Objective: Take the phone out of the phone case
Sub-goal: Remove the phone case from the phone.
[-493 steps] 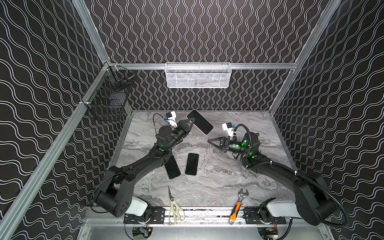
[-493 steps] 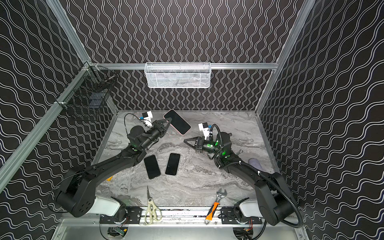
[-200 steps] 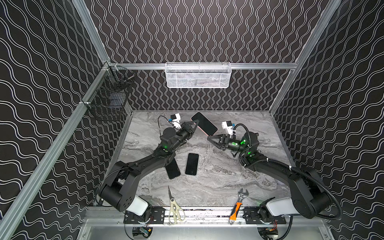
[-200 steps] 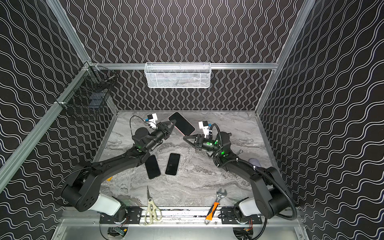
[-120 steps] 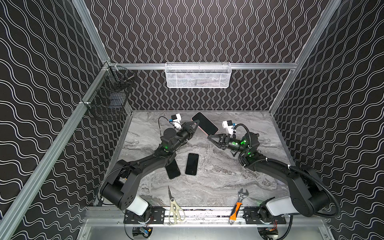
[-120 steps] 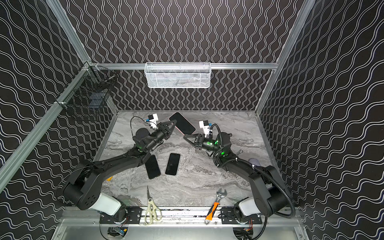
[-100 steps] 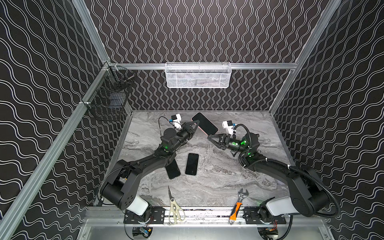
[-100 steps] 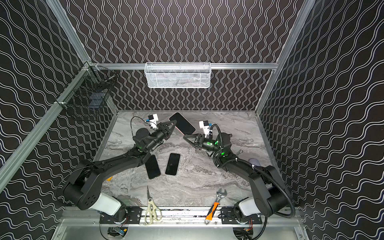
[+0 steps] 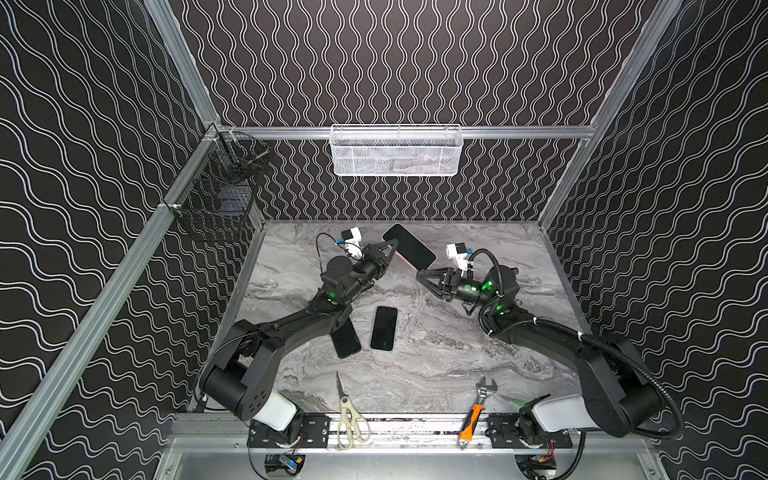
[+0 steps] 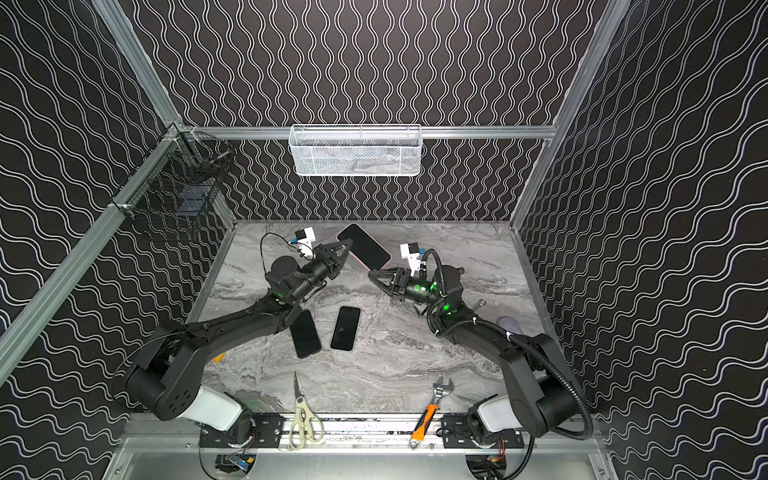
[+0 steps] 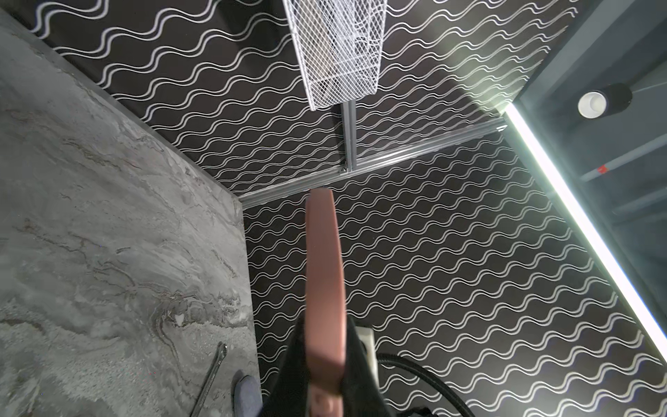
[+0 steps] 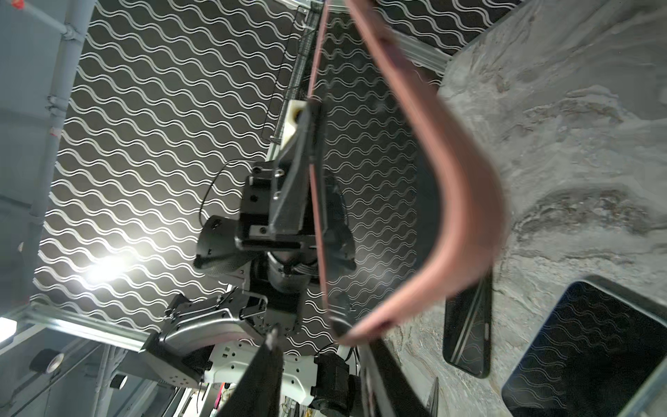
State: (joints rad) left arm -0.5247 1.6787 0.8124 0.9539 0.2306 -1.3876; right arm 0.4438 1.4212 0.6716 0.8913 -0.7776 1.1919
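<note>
**Cased phone held above the table between two grippers**

The left gripper is pinching the phone, its jaws pressed together on one edge of the pink case that is wrapping it. The phone is sitting in the case, raised clear of the marble table near the back wall, with its screen facing upward in both top views. The right gripper is hovering just beside the phone's near corner. In the right wrist view its fingers are standing apart, with a blurred case corner between them; whether they touch it cannot be told. Two other phones are lying flat mid-table. Scissors and a wrench are lying at the front edge.
</note>
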